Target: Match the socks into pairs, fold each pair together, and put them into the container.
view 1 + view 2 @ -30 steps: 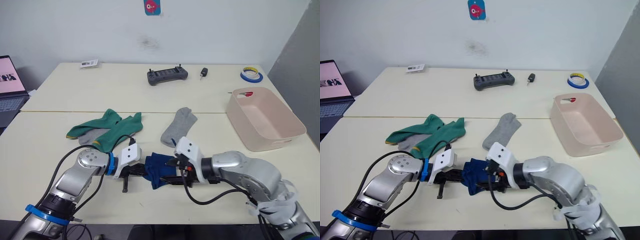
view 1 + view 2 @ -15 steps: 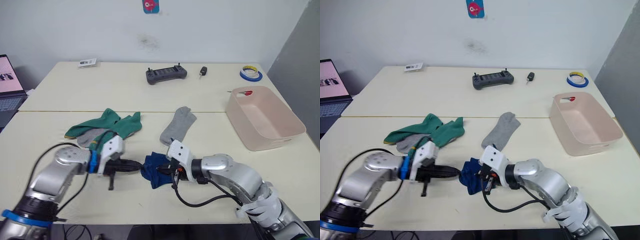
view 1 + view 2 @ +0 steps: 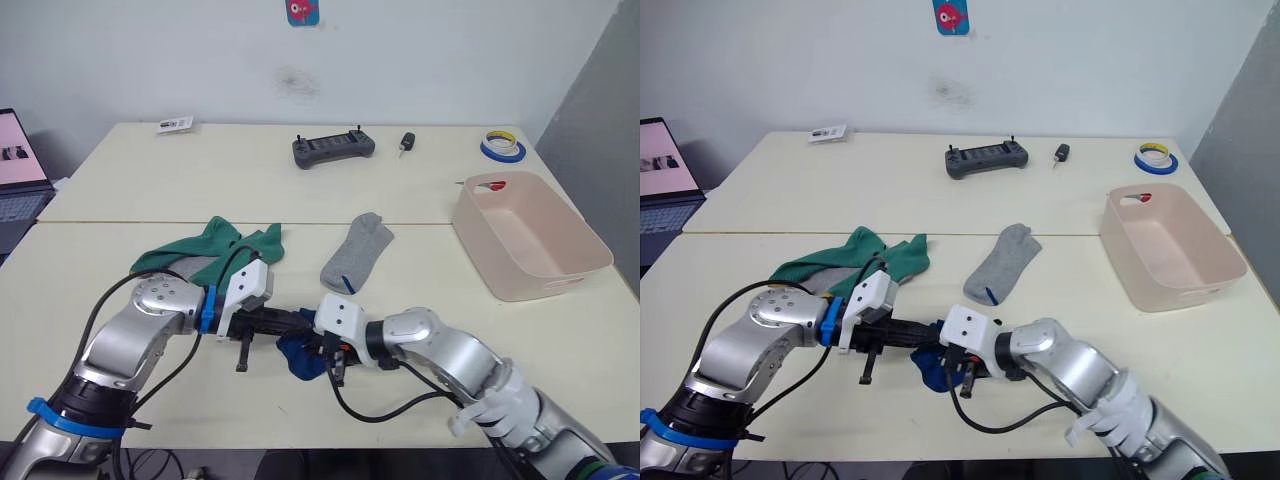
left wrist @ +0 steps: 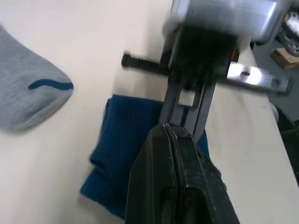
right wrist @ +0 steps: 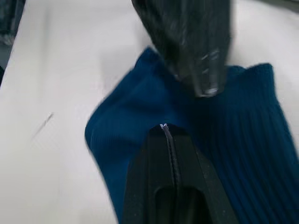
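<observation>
A bunched pair of dark blue socks (image 3: 297, 358) lies near the table's front edge. My right gripper (image 3: 314, 350) reaches in from the right, shut on a fold of the dark blue socks (image 5: 247, 121). Coming from the left, my left gripper (image 3: 311, 322) is shut, and its tips (image 4: 167, 128) hover over the same socks (image 4: 119, 140) against the right gripper. Two green socks (image 3: 232, 246) lie crossed at the left over a grey sock (image 3: 196, 268). Another grey sock (image 3: 358, 252) with a blue stripe lies mid-table. The pale pink container (image 3: 545, 283) stands at the right.
A black controller (image 3: 333, 150), a key fob (image 3: 405, 146) and a roll of blue tape (image 3: 502, 148) sit along the far edge. A laptop (image 3: 15, 180) stands off the left side. A small card (image 3: 177, 125) lies far left.
My right gripper has moved left across the dark blue socks, bunching them tighter. My left gripper drew back to the left, then returned right, raised above the socks.
</observation>
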Robot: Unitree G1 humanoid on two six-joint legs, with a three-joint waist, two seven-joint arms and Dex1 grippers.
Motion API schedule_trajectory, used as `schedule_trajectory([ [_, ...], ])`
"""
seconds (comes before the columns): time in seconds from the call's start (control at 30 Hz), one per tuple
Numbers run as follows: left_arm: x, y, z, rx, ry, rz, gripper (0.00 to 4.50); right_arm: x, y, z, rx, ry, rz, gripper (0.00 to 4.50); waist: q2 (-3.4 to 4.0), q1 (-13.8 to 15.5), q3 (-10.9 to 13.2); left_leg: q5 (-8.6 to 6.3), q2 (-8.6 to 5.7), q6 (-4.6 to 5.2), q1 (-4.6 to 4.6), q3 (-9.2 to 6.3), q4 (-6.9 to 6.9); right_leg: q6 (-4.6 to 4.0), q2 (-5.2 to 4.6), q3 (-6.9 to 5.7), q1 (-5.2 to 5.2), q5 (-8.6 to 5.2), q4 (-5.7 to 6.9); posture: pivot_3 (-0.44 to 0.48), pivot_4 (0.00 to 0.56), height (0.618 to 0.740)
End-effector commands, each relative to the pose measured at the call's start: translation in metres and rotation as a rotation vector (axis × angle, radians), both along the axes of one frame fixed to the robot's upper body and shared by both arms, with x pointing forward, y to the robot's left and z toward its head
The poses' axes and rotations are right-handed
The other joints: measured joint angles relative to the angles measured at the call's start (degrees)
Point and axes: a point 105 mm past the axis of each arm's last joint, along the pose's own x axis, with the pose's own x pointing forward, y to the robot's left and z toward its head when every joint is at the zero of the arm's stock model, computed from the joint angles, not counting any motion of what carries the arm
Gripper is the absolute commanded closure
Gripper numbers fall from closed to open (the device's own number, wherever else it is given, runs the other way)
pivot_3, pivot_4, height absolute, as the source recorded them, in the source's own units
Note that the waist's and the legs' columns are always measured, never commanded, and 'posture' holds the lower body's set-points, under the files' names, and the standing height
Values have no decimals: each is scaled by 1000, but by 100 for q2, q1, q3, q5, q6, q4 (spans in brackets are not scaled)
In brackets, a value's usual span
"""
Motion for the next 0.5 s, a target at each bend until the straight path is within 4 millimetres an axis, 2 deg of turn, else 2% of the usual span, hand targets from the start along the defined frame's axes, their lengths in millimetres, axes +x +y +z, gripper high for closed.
schedule_trajectory([
  [0.03,10,0,2,8,-80,30,4500,-10,-10,23,56,-25,22,4490,-1,2,0,0,1,0,0,-1,0,0,-1,-1,1,0,-1,0,150,740],
  [0.13,17,3,-10,26,-105,54,4500,1,-21,17,51,-50,-64,4490,-1,-4,0,0,0,0,1,-2,0,0,-1,-2,2,0,-3,0,150,740],
  [0.23,17,2,-27,59,-100,49,4500,6,-18,5,46,-65,-109,4490,-1,-9,0,0,-2,0,1,2,0,0,0,1,1,0,-2,0,150,740],
  [0.33,16,3,-42,100,-91,49,4500,4,-17,-11,21,-54,-126,4490,-2,-9,0,0,-1,0,0,2,0,0,1,2,0,0,-2,0,150,740],
  [0.5,18,16,-57,156,-79,89,4500,-9,-40,-29,-51,-22,-111,4490,-3,3,-3,0,-6,0,5,3,0,0,-1,0,9,0,-4,0,150,740],
])
